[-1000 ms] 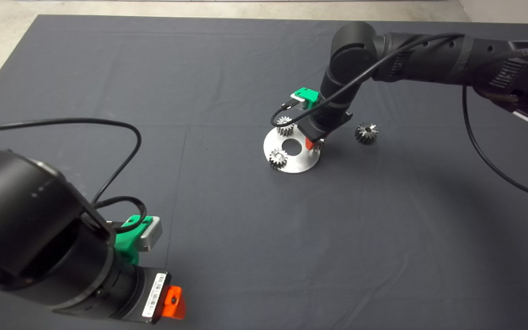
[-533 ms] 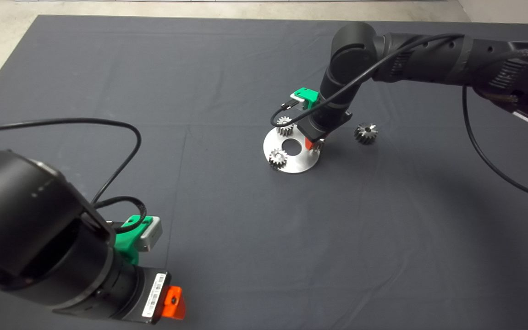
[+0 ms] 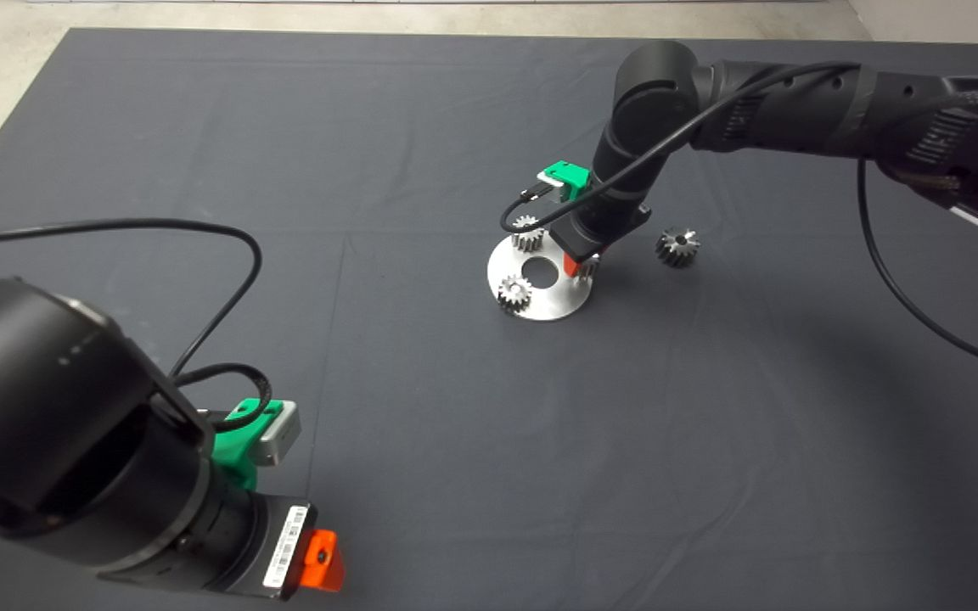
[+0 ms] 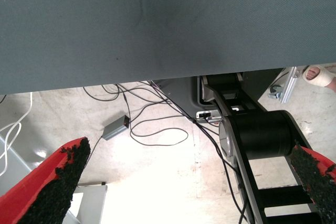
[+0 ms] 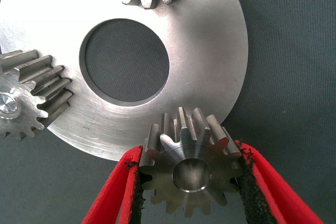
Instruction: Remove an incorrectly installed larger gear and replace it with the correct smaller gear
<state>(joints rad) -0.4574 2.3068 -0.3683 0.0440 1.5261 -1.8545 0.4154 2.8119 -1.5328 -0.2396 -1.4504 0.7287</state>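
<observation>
The dark mat [image 3: 421, 170] fills nearly the whole head view. The right arm [image 3: 795, 106] reaches in from the right edge and bends down to a point just right of centre. The left arm [image 3: 56, 433] sits parked at the lower left, and its left gripper [image 4: 191, 160] has its fingers spread wide with nothing between them. Its wrist view looks past the mat's edge to floor and cables.

A round metal plate [image 3: 553, 299] with a large centre hole lies on the mat just right of centre, carrying two pale fine-toothed gears [image 3: 514, 294] on its left side. At its right rim, the right gripper [image 5: 191, 176] has both pads pressed against the smaller gear [image 5: 184, 135], which overlaps the plate's edge. The larger gear [image 3: 677, 247] lies alone on the mat, well to the right of the plate.
</observation>
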